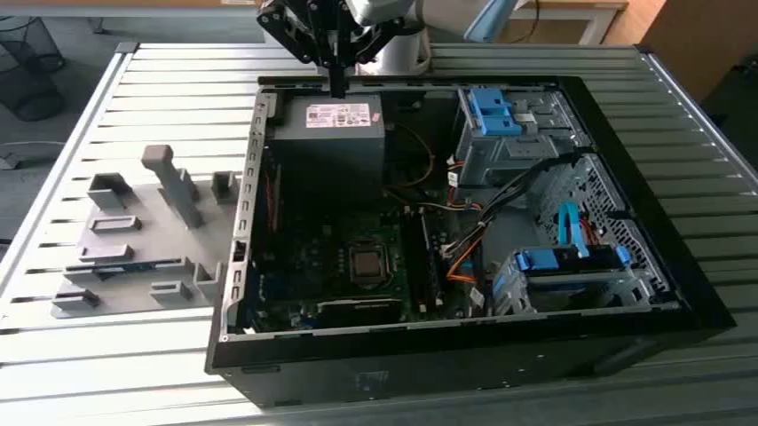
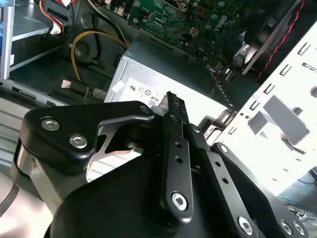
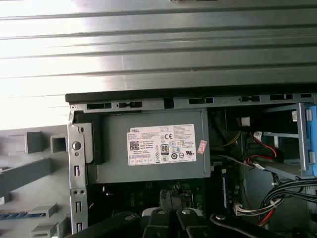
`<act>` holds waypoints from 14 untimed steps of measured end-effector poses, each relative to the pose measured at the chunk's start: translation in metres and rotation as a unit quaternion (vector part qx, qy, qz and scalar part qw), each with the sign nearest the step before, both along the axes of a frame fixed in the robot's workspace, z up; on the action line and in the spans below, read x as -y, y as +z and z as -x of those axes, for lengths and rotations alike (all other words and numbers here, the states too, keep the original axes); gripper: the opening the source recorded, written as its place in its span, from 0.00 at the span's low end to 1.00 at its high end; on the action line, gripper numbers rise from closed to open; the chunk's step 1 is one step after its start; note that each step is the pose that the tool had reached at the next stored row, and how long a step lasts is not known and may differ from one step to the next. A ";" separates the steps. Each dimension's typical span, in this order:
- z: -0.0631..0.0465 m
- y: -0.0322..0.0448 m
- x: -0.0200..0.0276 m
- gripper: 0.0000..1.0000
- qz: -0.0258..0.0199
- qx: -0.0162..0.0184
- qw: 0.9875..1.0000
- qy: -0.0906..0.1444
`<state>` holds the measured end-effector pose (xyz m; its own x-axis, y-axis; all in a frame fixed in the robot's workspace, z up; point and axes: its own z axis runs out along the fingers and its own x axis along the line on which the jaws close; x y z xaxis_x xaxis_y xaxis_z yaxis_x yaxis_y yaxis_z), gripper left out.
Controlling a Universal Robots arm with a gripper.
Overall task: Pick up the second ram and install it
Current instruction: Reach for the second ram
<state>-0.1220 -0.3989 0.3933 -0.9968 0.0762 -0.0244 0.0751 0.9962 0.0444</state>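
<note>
Blue-green ram [image 1: 130, 264] seems to stand on edge in grey fixture [image 1: 137, 244], well apart from gripper [image 1: 337, 87] over power supply [image 1: 337, 142]; fingers pressed together, empty. Light, stiff, fragile (bare chips): grip top long edge

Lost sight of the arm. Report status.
Gripper shut, empty, above power supply. Memory stick in grey fixture beside case. Path looks clear.

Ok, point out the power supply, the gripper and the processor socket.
power supply [image 3: 148, 146]: first wrist view, on its white label.
gripper [image 1: 337, 90]: exterior view, at its fingertips.
processor socket [image 1: 368, 263]: exterior view, its centre.
</note>
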 end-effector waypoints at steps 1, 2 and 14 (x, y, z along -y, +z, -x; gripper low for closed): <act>0.000 0.0000 0.0000 0.11 0.000 0.000 1.000 0.000; 0.000 0.0000 0.0000 0.11 0.000 0.000 1.000 0.000; 0.002 -0.0001 0.0000 0.11 0.000 0.000 1.000 0.000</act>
